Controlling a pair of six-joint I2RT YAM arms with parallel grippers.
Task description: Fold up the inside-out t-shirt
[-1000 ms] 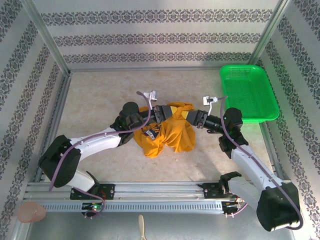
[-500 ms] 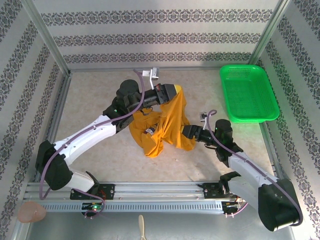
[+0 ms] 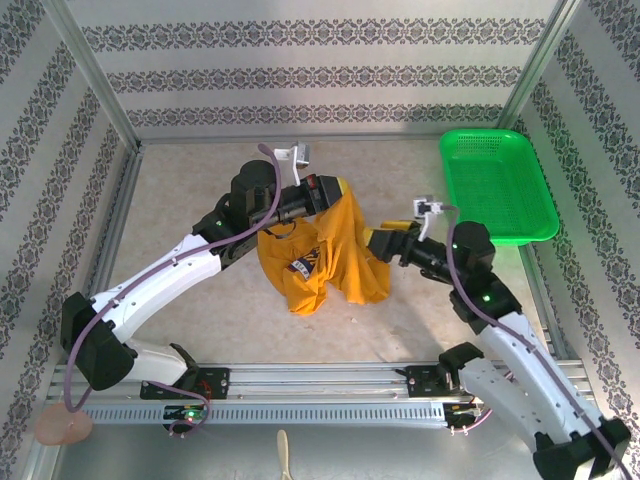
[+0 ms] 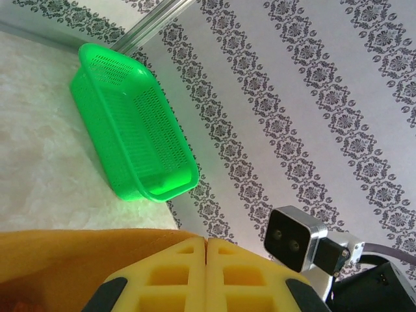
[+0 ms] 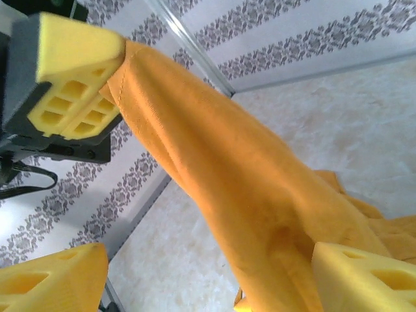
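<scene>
Zero folds: whole job left
Left gripper (image 3: pixel 337 190): clamps t-shirt (image 3: pixel 330 252) edge, rest bunched beneath
Right gripper (image 3: pixel 383 243): I read it spread around cloth

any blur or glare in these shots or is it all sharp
Top external view: even, soft light, no glare or hard shadows on the mustard-orange cotton t-shirt. Left wrist view: green plastic mesh basket sharp, the left arm's yellow foam fingers cropped by the bottom edge. Right wrist view: shirt weave crisp, the right arm's fingers at the bottom corners slightly blurred.
</scene>
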